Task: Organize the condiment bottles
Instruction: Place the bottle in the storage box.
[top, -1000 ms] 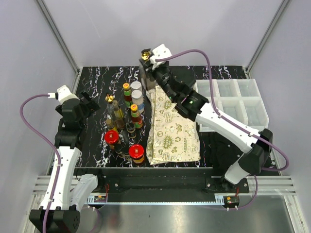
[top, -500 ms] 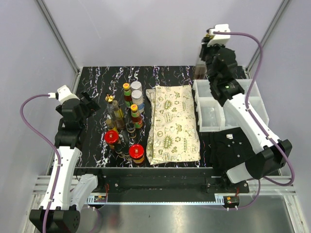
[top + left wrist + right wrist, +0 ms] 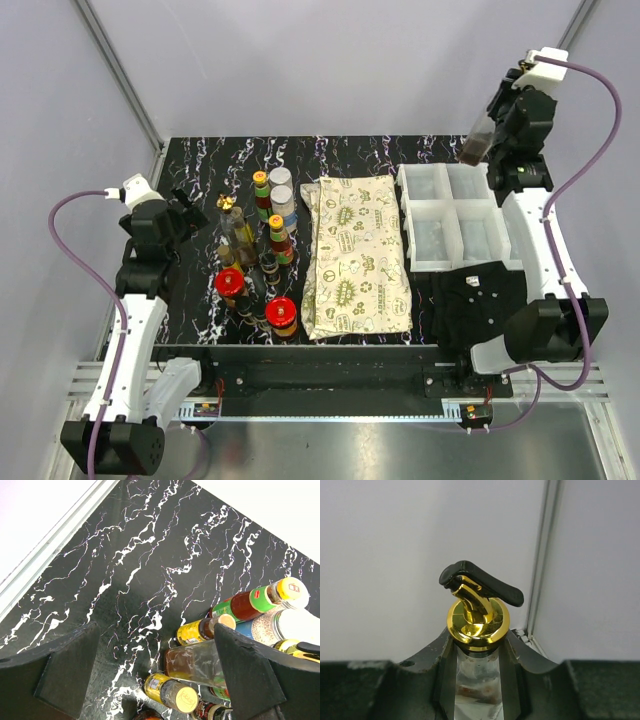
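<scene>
Here, the bottles cluster at the left while one rides high at the right.
The left gripper (image 3: pixel 186 207) hangs with its fingers spread wide and empty over the black marble table (image 3: pixel 200 300), just left of the standing condiment bottles (image 3: pixel 255 255). A cream patterned cloth (image 3: pixel 358 255) lies beside them mid-table, with the white compartment bins (image 3: pixel 460 215) to its right. At the far right, the right gripper (image 3: pixel 487 130) is clamped tight on a gold-spouted glass bottle (image 3: pixel 473 148), raised in the air by the bins' far edge.
</scene>
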Robot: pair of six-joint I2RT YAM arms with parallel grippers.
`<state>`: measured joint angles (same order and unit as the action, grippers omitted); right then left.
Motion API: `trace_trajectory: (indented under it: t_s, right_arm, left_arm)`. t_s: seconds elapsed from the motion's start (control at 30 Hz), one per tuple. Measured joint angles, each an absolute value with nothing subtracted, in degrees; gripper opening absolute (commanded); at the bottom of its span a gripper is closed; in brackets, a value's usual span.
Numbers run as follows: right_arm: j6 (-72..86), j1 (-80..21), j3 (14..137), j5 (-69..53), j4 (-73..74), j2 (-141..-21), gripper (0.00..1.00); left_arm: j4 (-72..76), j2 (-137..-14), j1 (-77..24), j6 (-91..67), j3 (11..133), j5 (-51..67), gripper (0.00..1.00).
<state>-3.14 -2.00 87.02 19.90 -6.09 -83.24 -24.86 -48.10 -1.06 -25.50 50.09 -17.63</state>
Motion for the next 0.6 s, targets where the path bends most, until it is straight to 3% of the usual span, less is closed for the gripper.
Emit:
trace_trajectory:
  t_s: [0.37, 0.6]
  right_arm:
    - [-1.7, 11.1, 87.1, 12.4, -9.4, -91.6, 0.00]
    - [0.2, 14.3, 87.5, 13.3, -10.0, -99.8, 0.00]
  left_arm:
    - [-25.0, -50.0, -1.4, -25.7, 50.1, -17.4, 0.99]
    - [-25.3, -50.7, -1.4, -26.3, 50.1, -17.5, 0.99]
